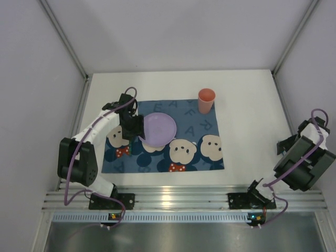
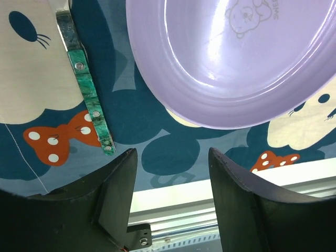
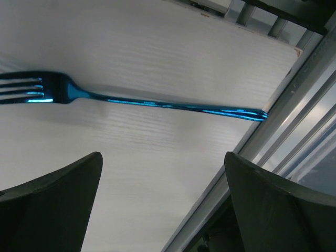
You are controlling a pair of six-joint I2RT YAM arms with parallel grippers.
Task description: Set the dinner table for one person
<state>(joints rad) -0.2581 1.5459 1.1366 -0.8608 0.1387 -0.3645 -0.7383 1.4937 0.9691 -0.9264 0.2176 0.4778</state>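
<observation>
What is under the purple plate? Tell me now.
The purple plate sits on the blue cartoon mat, which lies on the white table. Mat print shows around its rim; whatever lies directly beneath the plate is covered.

A fork (image 3: 157,104) of shiny blue metal lies flat on the white table (image 3: 157,47), well clear of the pincer (image 3: 163,155). Its tines reach the left edge of the view and its slim handle runs rightward, dipping slightly, with the tip ending just beside the table's edge. Past that edge a pale metal rail (image 3: 310,105) runs diagonally down the right side. The pincer's two dark fingers (image 3: 52,205) fill the lower corners, spread wide apart, with bare table and part of the rail showing between them and nothing in their grasp.
</observation>
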